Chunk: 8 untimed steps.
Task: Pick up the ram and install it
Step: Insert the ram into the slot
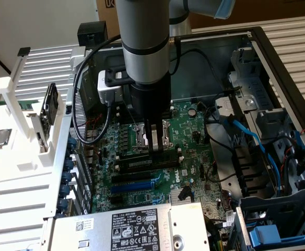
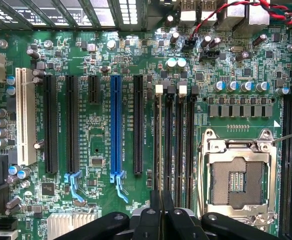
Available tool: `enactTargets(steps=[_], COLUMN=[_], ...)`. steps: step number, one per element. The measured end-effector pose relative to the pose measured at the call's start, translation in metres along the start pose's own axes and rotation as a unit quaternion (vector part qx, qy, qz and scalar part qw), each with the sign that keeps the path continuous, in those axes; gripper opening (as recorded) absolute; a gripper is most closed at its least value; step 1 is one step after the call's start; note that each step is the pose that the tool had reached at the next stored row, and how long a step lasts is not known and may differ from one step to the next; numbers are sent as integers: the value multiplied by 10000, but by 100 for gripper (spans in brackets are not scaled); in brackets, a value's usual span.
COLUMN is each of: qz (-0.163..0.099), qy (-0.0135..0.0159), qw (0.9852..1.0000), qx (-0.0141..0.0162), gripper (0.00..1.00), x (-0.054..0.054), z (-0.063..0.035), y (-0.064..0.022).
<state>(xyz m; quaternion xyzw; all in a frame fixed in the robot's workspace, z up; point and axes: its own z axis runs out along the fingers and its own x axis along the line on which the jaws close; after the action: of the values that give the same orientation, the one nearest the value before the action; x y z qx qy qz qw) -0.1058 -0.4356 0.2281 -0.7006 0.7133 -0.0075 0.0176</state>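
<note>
The ram (image 2: pixel 161 194) stands edge-on, pinched in the hand (image 2: pixel 161 201). It runs along a black memory slot (image 2: pixel 159 125).

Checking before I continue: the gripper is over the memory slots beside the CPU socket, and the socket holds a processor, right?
No: the wrist view shows the CPU socket empty. The gripper is over the memory slots beside it.

Motherboard (image 2: pixel 101 150) — glossy green laminate. Socket frame (image 2: pixel 238 147) — bright polished metal. Blue slot (image 2: pixel 116 125) — smooth moulded plastic. Arm (image 1: pixel 142 31) — satin grey metal.
</note>
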Motion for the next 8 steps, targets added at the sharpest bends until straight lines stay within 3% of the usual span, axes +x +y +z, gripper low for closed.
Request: enactTargets(steps=[7, 8], qz=[1, 1], qy=[0, 0], qw=[10000, 10000], qx=[0, 0], gripper=[13, 20], x=[0, 0], z=[0, 0], y=[1, 1])
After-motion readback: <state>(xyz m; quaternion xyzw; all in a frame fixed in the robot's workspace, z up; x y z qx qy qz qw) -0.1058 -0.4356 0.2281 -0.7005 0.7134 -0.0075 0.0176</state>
